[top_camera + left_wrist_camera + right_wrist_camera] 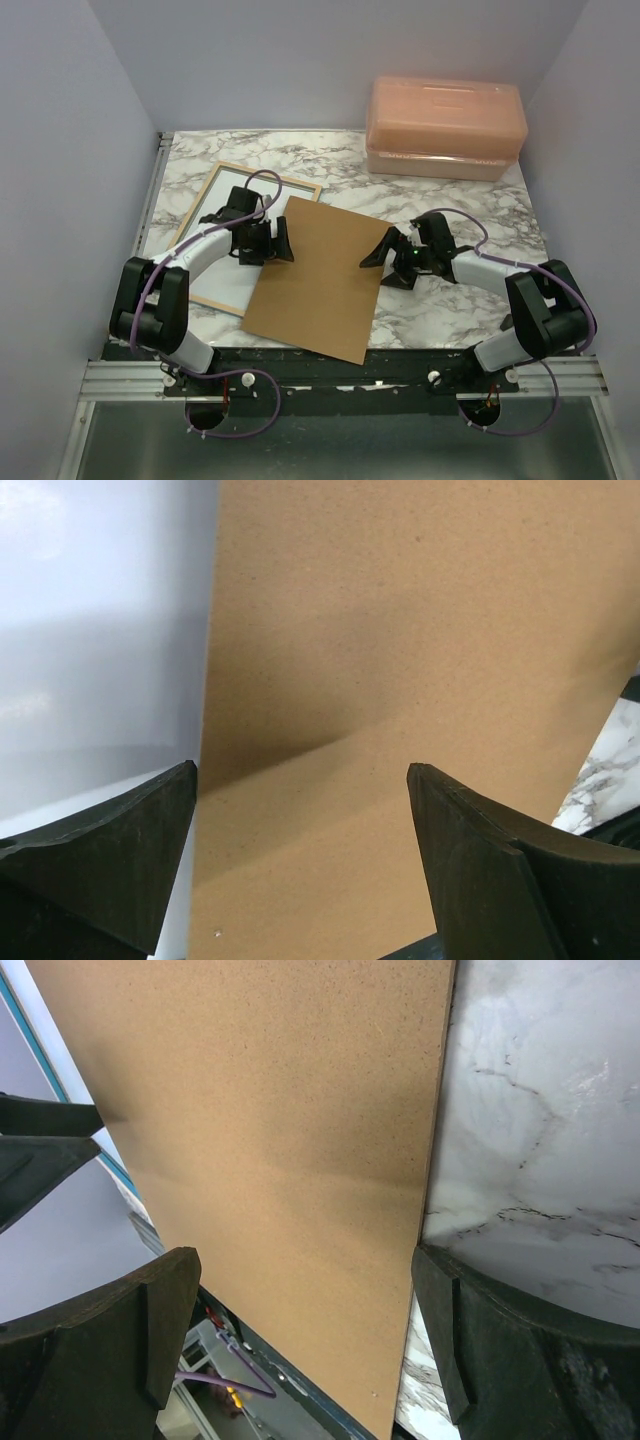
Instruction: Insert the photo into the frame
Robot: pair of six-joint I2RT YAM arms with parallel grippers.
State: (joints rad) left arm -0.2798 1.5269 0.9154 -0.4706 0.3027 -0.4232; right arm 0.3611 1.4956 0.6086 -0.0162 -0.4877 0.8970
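So the frame is lying back-up on the left side of the counter, pale wood side showing, which makes sense since that's the side you load it from. The brown backing board is sitting flat in the middle, its left edge overlapping or touching the frame's right side and its near corner hanging past the counter edge. My guess is it's parked there out of the opening so the photo can go in first. As for the photo, I'm not seeing its printed side anywhere. There's a pale sheet filling the frame opening, but I can't tell if that's the photo face-down or just the glazing. The peach box is sitting well apart at the far right, not involved. The left gripper is hovering at the board's left edge with its jaws spread wide. In its wrist view one finger is sitting over the pale sheet and the other over the board, and it's gripping nothing. The right gripper is doing the mirror thing at the board's right edge, also gaping wide and empty, one finger over board and one over marble. I'm reading it as both arms lining up on the board from either side.
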